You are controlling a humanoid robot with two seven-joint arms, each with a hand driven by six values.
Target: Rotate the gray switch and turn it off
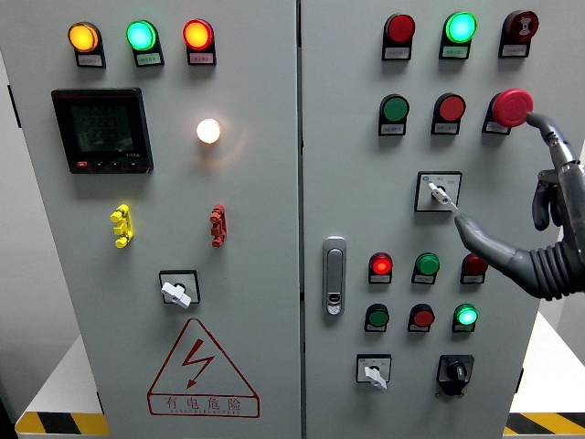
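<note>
The gray rotary switch (pixel 439 192) sits in a square black-framed plate on the right cabinet door, and its white-gray lever points down and to the right. My right hand (pixel 510 206) comes in from the right edge with its fingers spread. Its thumb tip (pixel 462 222) is just below and right of the lever's end, touching it or nearly so. The index finger (pixel 548 133) points up beside the red mushroom button (pixel 512 107). Nothing is grasped. My left hand is out of view.
Two similar gray switches sit lower: one on the left door (pixel 176 291), one at the right door's bottom (pixel 373 373), beside a black knob (pixel 454 370). Rows of red and green lamps surround the switch. A door handle (pixel 335 274) is at the left.
</note>
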